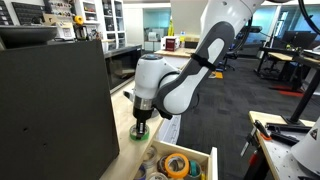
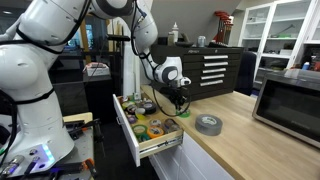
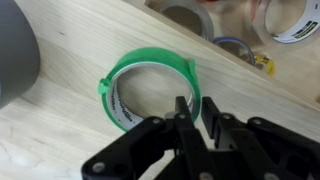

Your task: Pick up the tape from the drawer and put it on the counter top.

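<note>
The green tape lies flat on the pale counter top, next to the drawer's edge. My gripper straddles the ring's near rim, one finger inside and one outside, partly open. In an exterior view the gripper points straight down at the counter, with the green tape showing at its tips. The drawer stands pulled open with several tape rolls inside; it also shows in an exterior view. In an exterior view the gripper is over the counter top.
A larger grey roll of tape lies on the counter and fills the left edge of the wrist view. A microwave stands on the counter. A dark box is close beside the arm. A yellow-tan roll lies in the drawer.
</note>
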Motion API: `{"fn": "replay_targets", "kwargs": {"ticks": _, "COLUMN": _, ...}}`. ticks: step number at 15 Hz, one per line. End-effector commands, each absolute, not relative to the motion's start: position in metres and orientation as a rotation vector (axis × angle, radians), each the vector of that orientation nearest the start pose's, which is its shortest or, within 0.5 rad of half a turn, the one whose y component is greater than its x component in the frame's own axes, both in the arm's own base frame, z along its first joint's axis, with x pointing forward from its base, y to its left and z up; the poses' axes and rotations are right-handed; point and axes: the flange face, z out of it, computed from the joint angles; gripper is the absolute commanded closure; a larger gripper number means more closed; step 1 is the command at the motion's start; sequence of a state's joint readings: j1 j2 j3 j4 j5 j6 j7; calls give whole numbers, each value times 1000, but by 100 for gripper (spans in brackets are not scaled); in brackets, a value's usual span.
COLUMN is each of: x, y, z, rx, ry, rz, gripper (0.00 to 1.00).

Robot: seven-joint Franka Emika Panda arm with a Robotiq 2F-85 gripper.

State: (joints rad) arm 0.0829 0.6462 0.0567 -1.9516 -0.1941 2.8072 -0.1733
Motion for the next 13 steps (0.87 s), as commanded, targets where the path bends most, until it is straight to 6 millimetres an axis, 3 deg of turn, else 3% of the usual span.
{"fn": "replay_targets", "kwargs": {"ticks": 1, "x": 630, "y": 88, "z": 183, "rx": -3111, "ry": -758, "rz": -320, "gripper": 47}}
{"fn": "replay_targets", "kwargs": {"ticks": 8, "x": 607, "y": 97, "z": 239, "rx": -3154, "ry": -668, "rz": -169, "gripper": 2}}
{"fn": "replay_targets", "kwargs": {"ticks": 11, "x": 596, "y": 104, "z": 262, "rx": -3175, "ry": -597, "rz": -98, "gripper": 0}}
{"fn": "replay_targets", "kwargs": {"ticks": 12, "x": 615, "y": 101, "z": 243, "rx": -3156, "ry": -667, "rz": -146, "gripper": 1}}
{"fn": "replay_targets", "kwargs": {"ticks": 13, "x": 612, "y": 104, "z": 250, "rx": -3162, "ry": -651, "rz": -134, "gripper": 0}}
